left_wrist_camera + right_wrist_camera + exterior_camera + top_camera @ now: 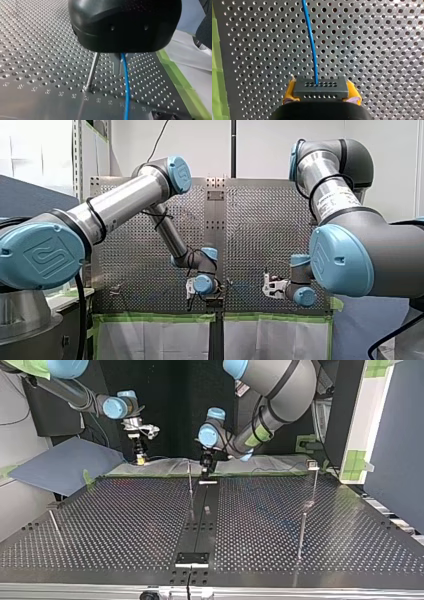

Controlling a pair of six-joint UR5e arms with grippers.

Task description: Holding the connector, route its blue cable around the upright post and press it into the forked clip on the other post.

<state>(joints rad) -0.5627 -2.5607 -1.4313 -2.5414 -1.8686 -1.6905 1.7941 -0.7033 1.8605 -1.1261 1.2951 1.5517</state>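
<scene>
Connector gripped, cable beside the post
My right gripper (320,93) clamps its yellow-padded fingers (289,94) on the dark grey rectangular connector (320,87), apart from the slim upright metal post (91,71). The thin blue cable (126,82) runs just beside that post over the perforated metal desk (30,50). My left gripper (207,469) hangs just beside the post, and I cannot tell how its fingers stand.

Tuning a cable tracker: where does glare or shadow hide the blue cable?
Left wrist view: blue cable stands out, despite glare on the table. Right wrist view: uneven light, cable plain ahead of the connector. Top view: dark, reflective table, cable barely shows.
</scene>
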